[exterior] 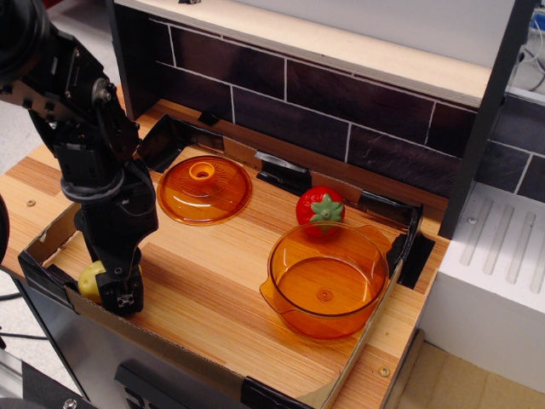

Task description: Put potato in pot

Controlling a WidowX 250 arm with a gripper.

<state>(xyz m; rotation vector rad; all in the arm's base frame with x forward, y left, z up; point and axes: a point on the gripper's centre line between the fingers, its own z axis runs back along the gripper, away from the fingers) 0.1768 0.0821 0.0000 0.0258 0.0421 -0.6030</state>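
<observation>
The task looks to be at its grasping step, with nothing delivered yet. The potato (90,278) lies at the front-left corner of the desk (213,290), mostly hidden behind the pincer (122,296), which is down right over it. Whether the pincer is apart or already clamped on the potato cannot be told, since its tips are blocked by its own body. Left to do, by my judgement: secure the grip, lift, carry across to the right, and release. The pot (325,278) stands near the front-right corner, upright and empty. A strawberry (319,210) sits just behind it, outside. The lid (203,188) lies flat toward the back-left, well apart from the pot.
</observation>
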